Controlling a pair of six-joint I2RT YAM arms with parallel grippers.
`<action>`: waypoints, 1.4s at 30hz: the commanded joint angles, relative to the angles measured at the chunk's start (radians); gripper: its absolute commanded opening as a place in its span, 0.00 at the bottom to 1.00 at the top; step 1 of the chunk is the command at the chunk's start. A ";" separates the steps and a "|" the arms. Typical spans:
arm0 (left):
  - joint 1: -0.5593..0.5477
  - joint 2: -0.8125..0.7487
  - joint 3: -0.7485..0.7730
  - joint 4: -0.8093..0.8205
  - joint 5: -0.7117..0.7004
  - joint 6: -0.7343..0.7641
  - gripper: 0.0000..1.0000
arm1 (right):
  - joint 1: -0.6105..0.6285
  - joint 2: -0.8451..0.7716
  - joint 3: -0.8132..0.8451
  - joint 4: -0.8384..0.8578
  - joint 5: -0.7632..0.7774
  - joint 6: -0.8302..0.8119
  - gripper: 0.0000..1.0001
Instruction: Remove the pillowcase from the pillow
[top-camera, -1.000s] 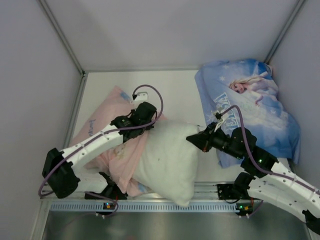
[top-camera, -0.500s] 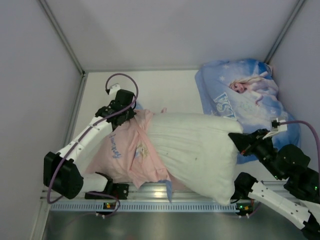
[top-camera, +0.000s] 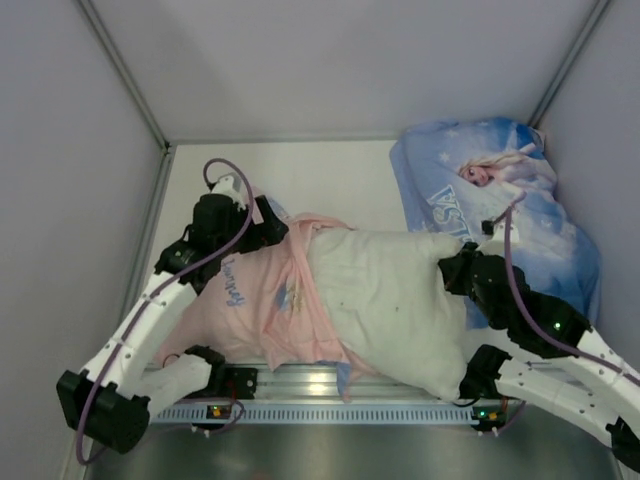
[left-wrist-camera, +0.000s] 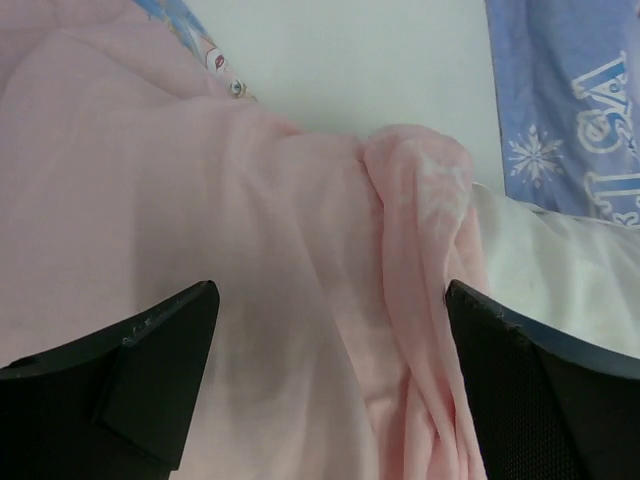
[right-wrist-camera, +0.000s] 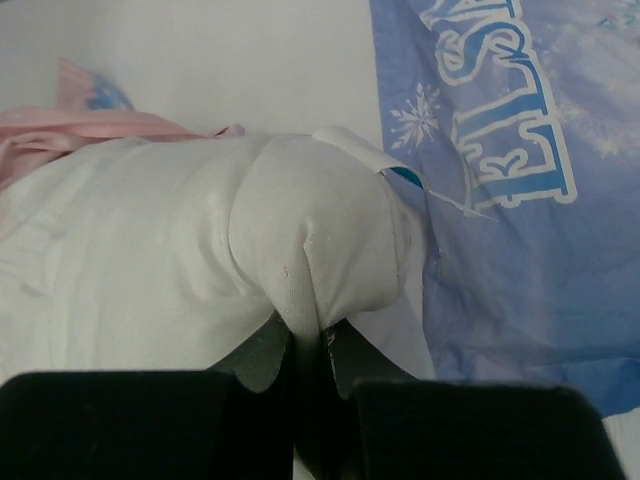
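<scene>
Pillow (top-camera: 390, 300) lies lengthwise along the near edge of the counter (top-camera: 340, 180), pink pillowcase (top-camera: 250, 300) bunched over its left end; left hand (left-wrist-camera: 330, 300) hovers wide open just above that fabric, right hand (right-wrist-camera: 310, 335) pinches the pillow's right corner.

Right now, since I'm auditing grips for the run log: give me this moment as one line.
left jaws: open over pillowcase | right jaws: shut on pillow corner | pillowcase: bunched, covers only pillow's left part
</scene>
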 joint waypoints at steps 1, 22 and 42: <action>0.005 -0.156 -0.028 0.004 0.005 0.005 0.99 | -0.015 0.112 0.044 0.103 0.076 0.048 0.00; 0.005 -0.238 -0.215 -0.132 0.136 -0.066 0.80 | -0.586 0.441 0.087 0.400 -0.666 -0.091 0.00; 0.005 -0.390 0.354 -0.529 -0.517 0.083 0.00 | -1.350 0.590 0.125 0.477 -1.056 -0.065 0.00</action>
